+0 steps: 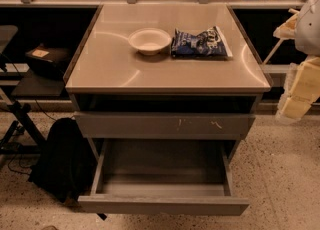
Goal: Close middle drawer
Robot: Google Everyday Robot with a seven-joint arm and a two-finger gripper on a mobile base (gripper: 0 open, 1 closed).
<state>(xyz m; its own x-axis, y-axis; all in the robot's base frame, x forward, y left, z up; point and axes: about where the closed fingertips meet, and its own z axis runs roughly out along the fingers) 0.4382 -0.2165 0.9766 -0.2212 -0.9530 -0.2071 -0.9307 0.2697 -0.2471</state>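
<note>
The middle drawer (162,205) is pulled far out of the grey cabinet (100,69), low in the view. Its plain flat front faces me and its grey box interior (162,166) is empty. Above it sits another grey drawer front with pale scratch marks (165,124), pushed in. My gripper (299,91) shows as pale yellowish parts at the right edge of the view. It is to the right of the cabinet, above the level of the open drawer and apart from it, holding nothing that I can see.
A white bowl (149,40) and a blue snack bag (200,43) lie on the cabinet top. A black backpack (57,156) leans on the floor at the cabinet's left. A stand's black legs (20,119) are at far left. Speckled floor (285,174) lies to the right.
</note>
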